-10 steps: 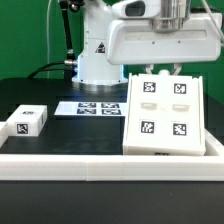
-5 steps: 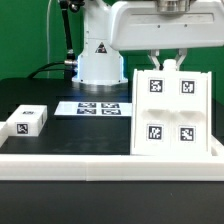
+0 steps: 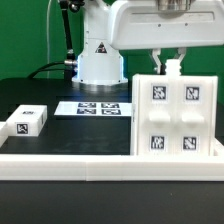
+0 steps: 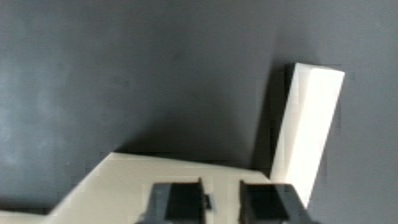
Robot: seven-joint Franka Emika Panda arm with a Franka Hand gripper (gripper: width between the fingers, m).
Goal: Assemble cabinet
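Clasping the upright cabinet box at its 12 o'clock edge, the hand is clenched on it; a small block lies at 9 o'clock on the worktop.

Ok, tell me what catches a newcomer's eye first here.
The big white box stands upright on the exterior view's right, four black-and-white tags facing the camera, with the claw at its top edge. A small tagged white block lies apart on that view's left.
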